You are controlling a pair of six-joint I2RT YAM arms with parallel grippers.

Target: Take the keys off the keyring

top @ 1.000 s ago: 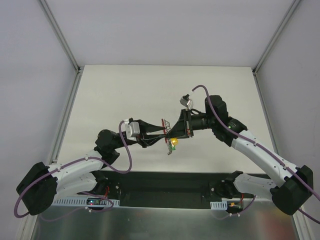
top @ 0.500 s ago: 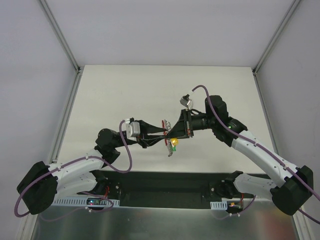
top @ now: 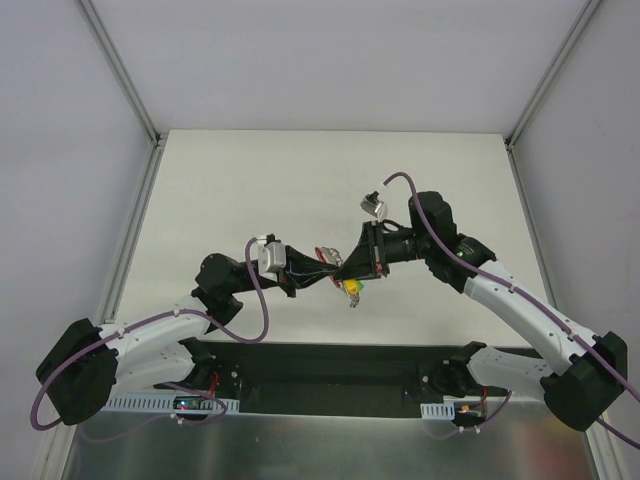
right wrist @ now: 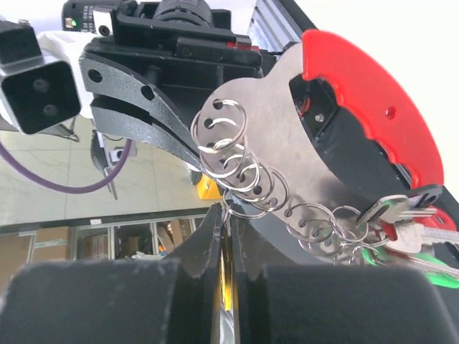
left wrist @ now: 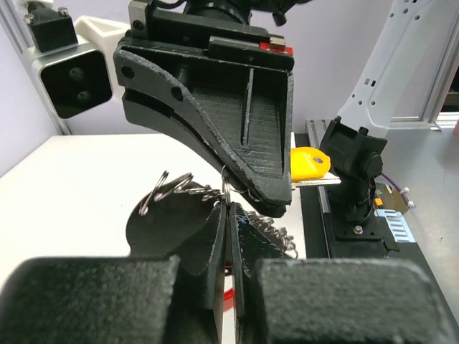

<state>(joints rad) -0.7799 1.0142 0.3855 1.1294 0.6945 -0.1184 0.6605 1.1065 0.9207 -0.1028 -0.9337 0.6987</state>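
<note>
Both grippers meet above the table's middle in the top view. The keyring is a silvery plate (right wrist: 287, 136) with a red cover (right wrist: 366, 93), carrying several small wire rings (right wrist: 244, 172). Red- and green-headed keys (right wrist: 423, 244) hang at its far end. My left gripper (top: 328, 268) (left wrist: 226, 211) is shut on a small wire ring. My right gripper (top: 348, 272) (right wrist: 226, 215) is shut on the yellow key (left wrist: 308, 161) (top: 353, 289), whose ring sits at the fingertips. The right finger (left wrist: 237, 122) fills the upper left wrist view.
The pale table (top: 230, 190) lies under the raised bunch, with metal rails (top: 135, 230) along its left and right sides. The arm bases and a dark strip (top: 330, 370) sit at the near edge.
My left arm has pushed right, closer to the right gripper. The bunch and yellow key have shifted slightly right with it. The left gripper has closed, and the right grip has held.
</note>
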